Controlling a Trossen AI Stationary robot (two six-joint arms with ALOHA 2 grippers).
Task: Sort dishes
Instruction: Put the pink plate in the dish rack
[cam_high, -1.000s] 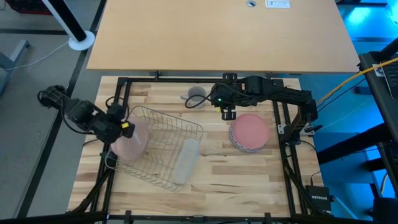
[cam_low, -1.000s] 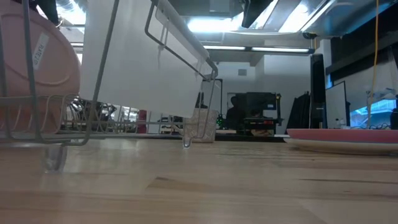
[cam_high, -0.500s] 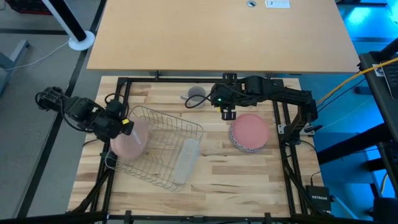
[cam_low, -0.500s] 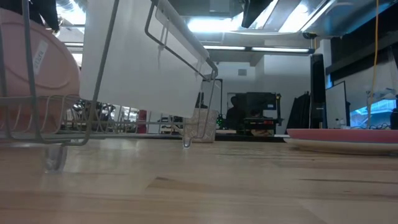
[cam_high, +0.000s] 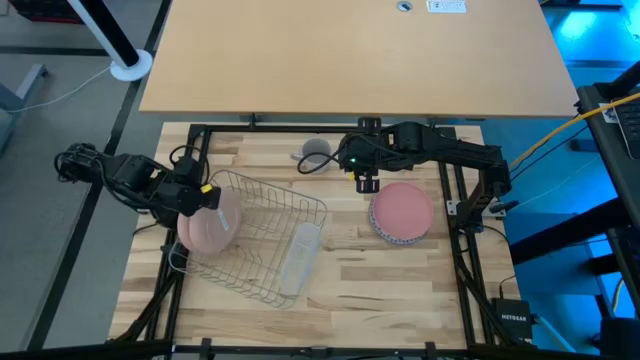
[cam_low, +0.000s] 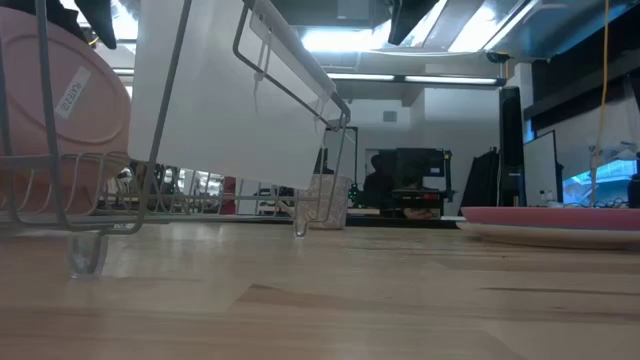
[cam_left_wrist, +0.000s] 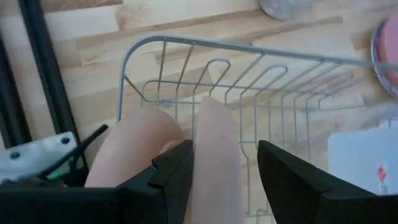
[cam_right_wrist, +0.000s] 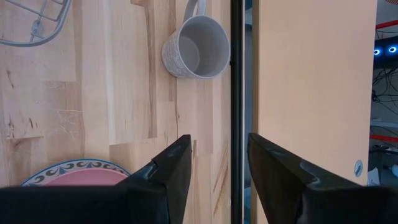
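A salmon-pink plate stands on edge at the left end of the wire rack, and my left gripper is part open around its rim. In the low view the same plate shows behind the rack's wires, with a sticker on its face. A second pink plate lies flat on a blue-patterned plate at the table's right. My right gripper hangs open above the table, between those plates and a grey mug, with nothing between its fingers. My left gripper has the pink plate's upper rim between its two fingers, one on each face. The fingers slant down onto it from the table's left. The plate stands nearly upright, its lower part down among the rack's wires. Whether it rests there I cannot tell.
A flat white item leans inside the rack's right part. The mug stands near the table's far edge. A black frame runs along the table's edges. Bare wood lies near the front edge.
My left gripper has swung a little toward the table's far edge, still part open around the pink plate's rim. The plate has turned with it inside the rack, and its sticker now sits farther right in the low view. My right gripper has kept still.
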